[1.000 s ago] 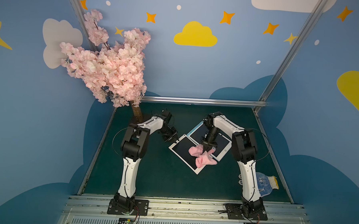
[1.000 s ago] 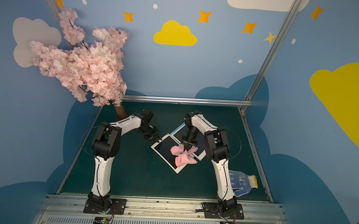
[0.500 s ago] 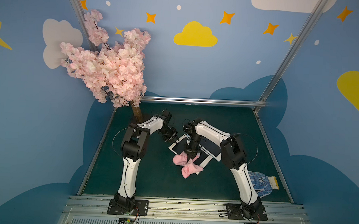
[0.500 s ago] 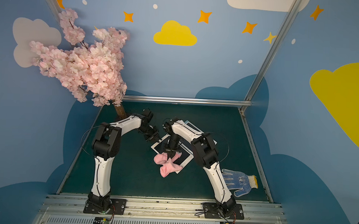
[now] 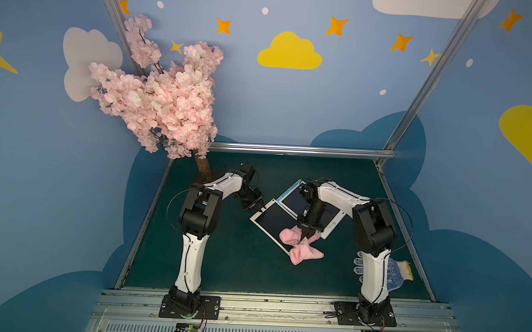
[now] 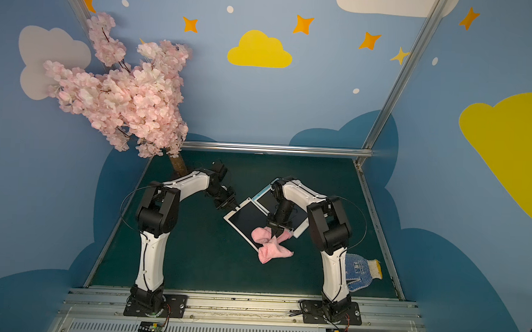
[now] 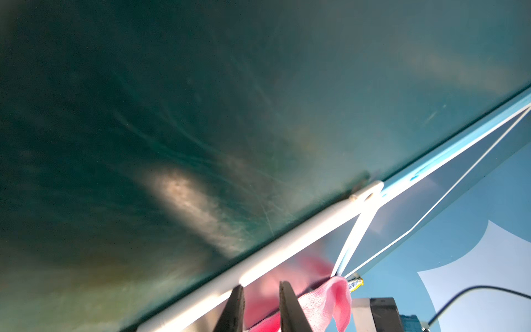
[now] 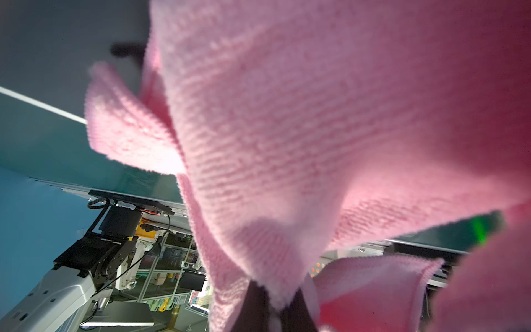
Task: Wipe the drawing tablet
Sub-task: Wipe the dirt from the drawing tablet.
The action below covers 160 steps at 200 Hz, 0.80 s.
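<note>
The drawing tablet (image 5: 273,219) (image 6: 246,216), a dark screen in a white frame, lies slantwise on the green mat. A pink cloth (image 5: 299,248) (image 6: 274,251) is bunched over its near right corner and spills onto the mat. My right gripper (image 5: 306,234) (image 6: 276,232) points down, shut on the cloth (image 8: 316,115), which fills the right wrist view; its fingers (image 8: 255,304) pinch a fold. My left gripper (image 5: 258,207) (image 6: 234,206) (image 7: 261,286) rests at the tablet's far left corner. Its jaws stand slightly apart with nothing between them, over the white frame (image 7: 287,244).
A second tablet (image 5: 290,200) (image 6: 266,200) with a light-blue frame lies against the first one's far side, under the right arm. A blue-and-white glove (image 5: 399,272) (image 6: 362,269) lies by the right arm's base. A pink blossom tree (image 5: 162,100) stands at the mat's back left corner.
My right gripper swept the pink cloth leftward across the tablet and has come back to its near right corner. The left arm has not moved.
</note>
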Each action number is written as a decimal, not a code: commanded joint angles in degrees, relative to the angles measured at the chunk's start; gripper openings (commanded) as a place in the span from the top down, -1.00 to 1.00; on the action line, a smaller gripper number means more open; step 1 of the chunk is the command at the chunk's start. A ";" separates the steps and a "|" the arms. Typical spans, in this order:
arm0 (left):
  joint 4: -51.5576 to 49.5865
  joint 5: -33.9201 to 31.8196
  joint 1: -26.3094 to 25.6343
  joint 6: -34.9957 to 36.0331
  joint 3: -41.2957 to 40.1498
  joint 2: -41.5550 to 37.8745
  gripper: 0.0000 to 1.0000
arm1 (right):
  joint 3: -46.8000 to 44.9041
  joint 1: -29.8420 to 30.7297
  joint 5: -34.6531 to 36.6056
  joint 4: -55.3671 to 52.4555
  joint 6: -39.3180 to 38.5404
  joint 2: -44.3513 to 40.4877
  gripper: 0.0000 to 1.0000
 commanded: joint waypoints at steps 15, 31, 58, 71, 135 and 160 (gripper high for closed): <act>-0.50 -2.04 -0.09 -0.17 -0.50 1.69 0.50 | -1.30 5.82 0.58 4.01 1.30 0.43 1.00; -0.50 -2.01 -0.15 -0.27 -0.49 1.69 0.50 | -1.91 8.10 -0.50 5.58 2.03 0.79 1.00; -0.58 -2.04 -0.14 -0.27 -0.50 1.67 0.50 | -2.93 10.09 -1.05 6.12 2.24 0.66 1.00; -0.58 -2.10 -0.09 -0.15 -0.50 1.67 0.50 | -3.96 9.58 -0.59 6.20 1.98 -0.04 1.00; -0.76 -2.08 -0.12 -0.09 -0.33 1.77 0.50 | -7.45 0.32 6.57 5.91 -3.57 -4.33 1.00; -0.76 -2.01 -0.14 -0.09 -0.29 1.87 0.50 | -5.72 -0.04 9.91 5.96 -6.77 -3.46 1.00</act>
